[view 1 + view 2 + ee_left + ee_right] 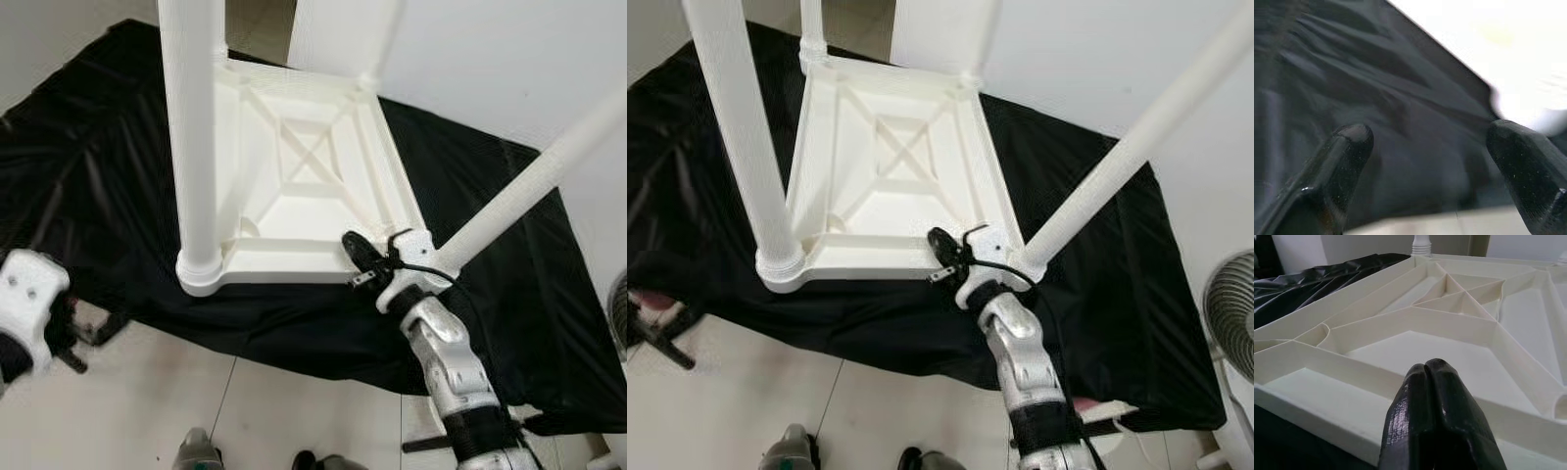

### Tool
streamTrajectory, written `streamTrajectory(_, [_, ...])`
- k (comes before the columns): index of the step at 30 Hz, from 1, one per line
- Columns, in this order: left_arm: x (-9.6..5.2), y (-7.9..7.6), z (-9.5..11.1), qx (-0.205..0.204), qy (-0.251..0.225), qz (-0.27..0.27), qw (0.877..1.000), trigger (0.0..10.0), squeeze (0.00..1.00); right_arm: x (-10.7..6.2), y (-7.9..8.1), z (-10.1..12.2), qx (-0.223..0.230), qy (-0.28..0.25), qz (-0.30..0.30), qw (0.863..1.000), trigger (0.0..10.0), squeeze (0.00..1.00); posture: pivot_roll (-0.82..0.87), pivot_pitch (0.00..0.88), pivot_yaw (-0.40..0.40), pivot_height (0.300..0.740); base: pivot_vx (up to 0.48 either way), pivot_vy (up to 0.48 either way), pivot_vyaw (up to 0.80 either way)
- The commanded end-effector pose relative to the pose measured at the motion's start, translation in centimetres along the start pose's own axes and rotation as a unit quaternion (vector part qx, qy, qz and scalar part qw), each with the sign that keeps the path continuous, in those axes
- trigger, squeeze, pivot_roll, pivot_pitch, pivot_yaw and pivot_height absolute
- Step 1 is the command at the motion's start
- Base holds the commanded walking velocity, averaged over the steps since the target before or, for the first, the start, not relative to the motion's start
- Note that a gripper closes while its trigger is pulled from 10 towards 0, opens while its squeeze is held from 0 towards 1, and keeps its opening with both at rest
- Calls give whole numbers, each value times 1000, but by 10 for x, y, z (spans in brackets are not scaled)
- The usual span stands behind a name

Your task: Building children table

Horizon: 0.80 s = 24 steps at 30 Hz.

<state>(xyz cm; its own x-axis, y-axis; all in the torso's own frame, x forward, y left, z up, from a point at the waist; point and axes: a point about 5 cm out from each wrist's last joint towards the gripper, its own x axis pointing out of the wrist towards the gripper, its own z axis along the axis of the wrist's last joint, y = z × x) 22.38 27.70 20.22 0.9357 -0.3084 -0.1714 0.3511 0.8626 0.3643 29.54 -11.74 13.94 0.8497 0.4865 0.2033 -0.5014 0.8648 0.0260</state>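
The white plastic tabletop (304,186) lies upside down on the black cloth (509,284) with all four legs (191,127) seemingly fitted, so assembly looks nearly finished, the right gripper (1432,369) pressed closed over its near rim and the left gripper (1430,147) spread wide, empty, off the cloth's edge.

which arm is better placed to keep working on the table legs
Right, likely. The right tool is shut and sits at the upturned tabletop's near edge beside a leg. The left tool is open, off over the black cloth.
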Motion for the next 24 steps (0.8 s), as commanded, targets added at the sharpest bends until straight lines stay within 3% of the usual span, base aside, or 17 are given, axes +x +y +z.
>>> streamTrajectory(1, [6,0,-4,-4,2,9,1000,10000,0,-6,-5,1,-3,3,-17,1000,10000,0,296,134,-127,740,0,0,0])
streamTrajectory(7, [42,10,5,-7,-33,35,999,10000,0,-23,-7,4,-4,-2,-57,998,10000,0,233,131,-94,740,0,0,0])
streamTrajectory(10, [51,10,9,-1,-40,34,999,10000,0,-29,-5,4,-4,0,-66,998,10000,0,214,132,-82,740,0,0,0])
streamTrajectory(13, [73,6,22,-4,-71,19,997,10000,0,-42,-4,2,-2,3,-98,995,10000,0,190,130,-63,740,0,0,0])
streamTrajectory(17, [78,4,25,-9,-78,15,997,10000,0,-45,-4,2,-5,4,-110,994,10000,0,190,130,-63,740,0,0,0])
streamTrajectory(24, [103,-23,44,-8,-121,-47,992,10000,0,-73,-13,-7,-35,40,-210,976,10000,0,155,123,-44,740,0,0,0])
